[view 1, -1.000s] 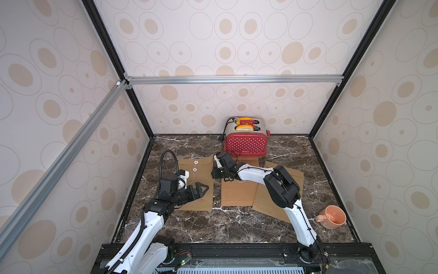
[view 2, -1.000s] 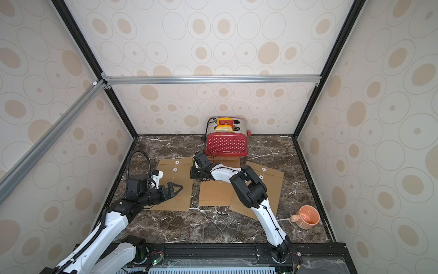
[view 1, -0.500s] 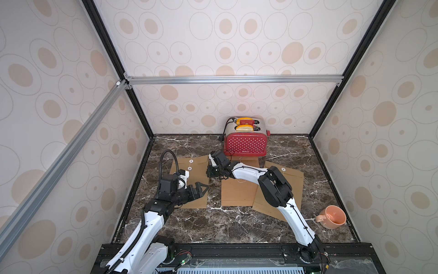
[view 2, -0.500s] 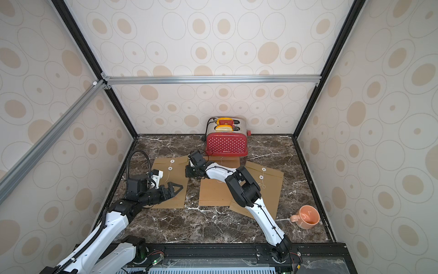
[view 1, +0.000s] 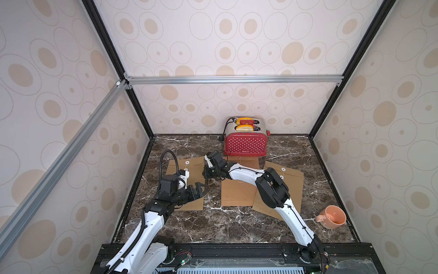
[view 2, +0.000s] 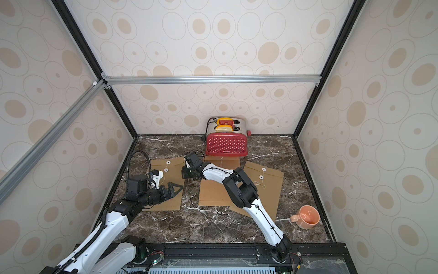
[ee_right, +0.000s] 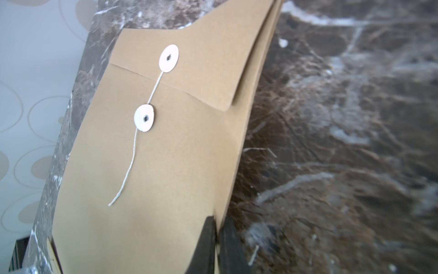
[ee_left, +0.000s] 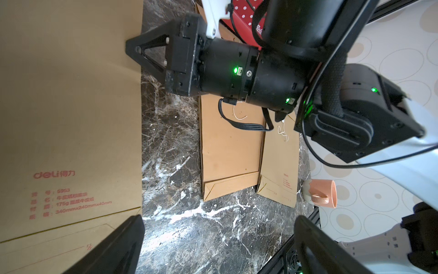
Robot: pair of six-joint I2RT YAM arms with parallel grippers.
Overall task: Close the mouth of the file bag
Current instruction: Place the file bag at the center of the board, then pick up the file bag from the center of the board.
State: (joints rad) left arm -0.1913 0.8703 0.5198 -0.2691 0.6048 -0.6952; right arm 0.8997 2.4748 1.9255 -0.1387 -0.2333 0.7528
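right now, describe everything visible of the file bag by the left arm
The file bag is tan kraft paper with red print near its bottom. Its flap is folded down; a white string runs from the flap's disc to the body's disc, end loose. It lies on the table, a side edge bowed up where the right tool pinches it. The open left tool hovers at its bottom end.

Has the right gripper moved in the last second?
Yes. The right gripper has shifted left, away from the red toaster, still pinching the file bag by its edge.
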